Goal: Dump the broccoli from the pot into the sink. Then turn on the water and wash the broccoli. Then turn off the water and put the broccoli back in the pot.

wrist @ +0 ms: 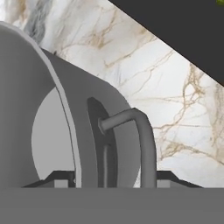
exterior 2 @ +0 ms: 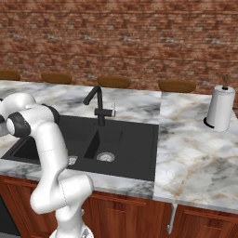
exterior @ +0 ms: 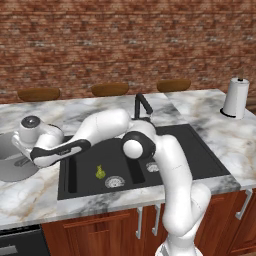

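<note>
I counted one pot (exterior: 15, 162), one broccoli (exterior: 100, 172), one sink (exterior: 200, 155) with two basins and two round silver drains, one black faucet (exterior: 142, 106), three brown wooden stool seats behind the counter (exterior: 210, 115) in the left base view and four in the right base view, and one white paper towel roll (exterior: 235, 98) on a dark stand.

The broccoli was a tiny yellow-green floret, lying in the larger basin just beside its drain (exterior: 114, 181), well apart from the pot. The pot sat on the counter to the left of the sink, a round, straight-walled grey metal thing, plain and dull inside. From my hand view I looked at its rim and wall close up, with one small loop handle (wrist: 133, 140) curving out from a darker plate on the side.

My claw (wrist: 113, 180) was at the pot's rim, one finger inside the wall and one outside by the handle. I could not tell whether the fingers pressed the wall or stood off it.

The sink was matte black and rectangular; the counter was white marble veined with grey and tan, over reddish wood cabinets. Behind stood a rough red brick wall.
</note>
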Controlling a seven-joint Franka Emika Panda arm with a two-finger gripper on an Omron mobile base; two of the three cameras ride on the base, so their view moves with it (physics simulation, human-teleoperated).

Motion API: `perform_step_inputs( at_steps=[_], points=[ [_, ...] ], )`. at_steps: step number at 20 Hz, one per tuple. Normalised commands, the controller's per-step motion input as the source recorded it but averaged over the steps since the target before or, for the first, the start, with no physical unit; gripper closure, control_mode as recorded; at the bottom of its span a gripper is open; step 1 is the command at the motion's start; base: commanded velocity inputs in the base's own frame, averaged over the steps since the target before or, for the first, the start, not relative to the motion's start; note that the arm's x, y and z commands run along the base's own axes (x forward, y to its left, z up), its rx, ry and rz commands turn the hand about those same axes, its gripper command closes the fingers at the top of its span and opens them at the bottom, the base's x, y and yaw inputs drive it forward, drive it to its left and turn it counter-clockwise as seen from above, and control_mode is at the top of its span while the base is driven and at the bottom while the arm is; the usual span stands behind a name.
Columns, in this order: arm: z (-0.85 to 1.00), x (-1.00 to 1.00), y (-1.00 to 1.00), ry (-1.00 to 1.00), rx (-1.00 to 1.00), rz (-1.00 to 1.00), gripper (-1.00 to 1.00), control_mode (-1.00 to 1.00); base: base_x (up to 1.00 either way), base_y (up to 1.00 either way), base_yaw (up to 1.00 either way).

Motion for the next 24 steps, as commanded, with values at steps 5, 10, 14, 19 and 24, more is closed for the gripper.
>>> perform_step_inputs(
  at_steps=[5, 10, 14, 19, 24],
  points=[
    [0.00, -0.12, -0.20, 0.00, 0.00, 0.00, -1.00, -1.00, 0.00, 0.00, 0.00],
    [0.00, -0.32, -0.46, 0.00, 0.02, 0.00, -1.00, -1.00, 0.00, 0.00, 0.00],
    [0.00, -0.41, -0.65, 0.00, 0.05, 0.00, -1.00, -1.00, 0.00, 0.00, 0.00],
    [0.03, -0.47, -0.70, 0.00, 0.07, 0.00, -1.00, -1.00, 0.00, 0.00, 0.00],
    [0.03, -0.19, -0.51, 0.00, 0.06, 0.00, -1.00, -1.00, 0.00, 0.00, 0.00]
  ],
)
